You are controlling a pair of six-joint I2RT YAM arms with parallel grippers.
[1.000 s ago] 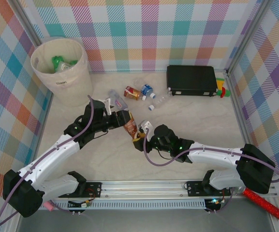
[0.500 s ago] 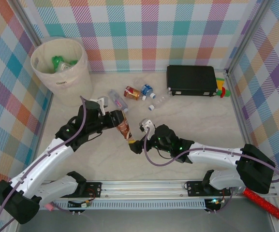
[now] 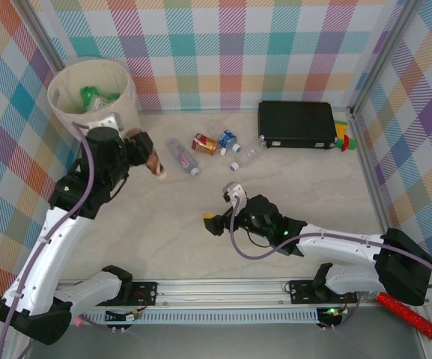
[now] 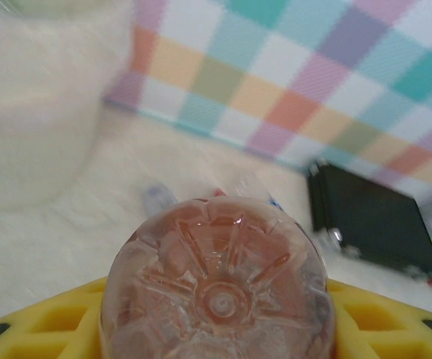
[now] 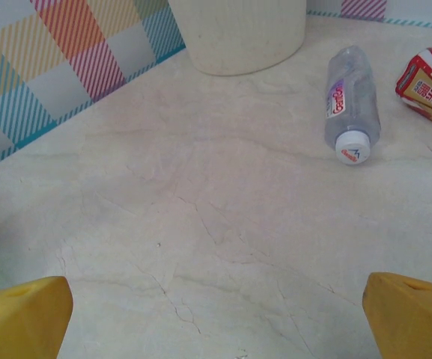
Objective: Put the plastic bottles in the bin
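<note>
- Carrying the brown bottle (image 3: 154,162) to the bin (image 3: 129,97) is, in our judgement, the step in hand. The bottle hangs above the table just right of the bin's wall, outside the rim and not yet over the mouth.
- We see the left gripper (image 3: 145,152) clamped on that bottle. In the left wrist view the bottle's moulded base fills the gap, with a yellow finger (image 4: 43,325) pressed against each side.
- We think the next move calls for a lift up and to the far left, until the bottle clears the rim and sits over the opening where the green bottles (image 3: 92,97) lie. Only then should the jaws part. The bottle sticks out past the fingers, so we would watch that it does not clip the rim.
- We find the right gripper (image 3: 213,221) low over the middle of the table, spread wide and holding nothing. In its wrist view bare table lies between the yellow fingertips (image 5: 21,318).
- We count more work left on the far side of the table. A clear bottle (image 3: 182,155), a red-labelled one (image 3: 204,143), a blue-labelled one (image 3: 228,139) and a small clear one (image 3: 247,155) lie between the bin and the black case (image 3: 296,123).
</note>
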